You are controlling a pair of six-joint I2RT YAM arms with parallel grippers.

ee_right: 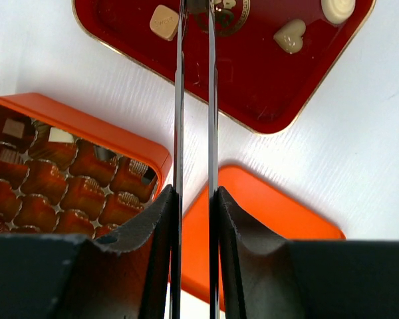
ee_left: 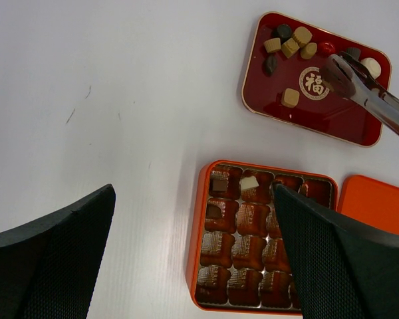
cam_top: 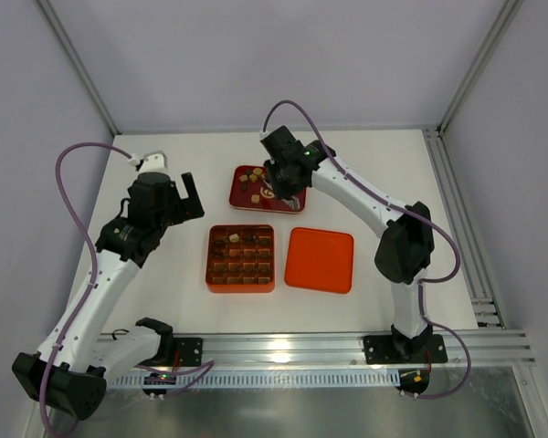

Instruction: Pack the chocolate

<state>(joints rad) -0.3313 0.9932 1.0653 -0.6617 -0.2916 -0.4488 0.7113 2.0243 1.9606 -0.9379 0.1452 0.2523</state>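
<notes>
Chocolate pieces (ee_left: 290,48) in tan, dark brown and cream lie loose in the dark red tray (ee_left: 259,100); the right wrist view shows a tan one (ee_right: 164,21) and a cream heart (ee_right: 289,36). The orange gridded box (cam_top: 240,287) holds a brown cube (ee_left: 219,183), a cream piece (ee_left: 249,182) and a dark piece (ee_left: 214,211). My right gripper (ee_right: 194,193) is shut on metal tongs (ee_right: 179,100). Their tips (ee_left: 337,74) hang over the tray's white emblem with a brownish lump at them. My left gripper (ee_left: 193,193) hovers open beside the box's left edge, holding nothing.
The orange lid (cam_top: 320,260) lies flat just right of the box. The red tray (cam_top: 242,203) sits behind both. A metal rail (cam_top: 457,210) runs along the table's right side. White walls close the back and sides.
</notes>
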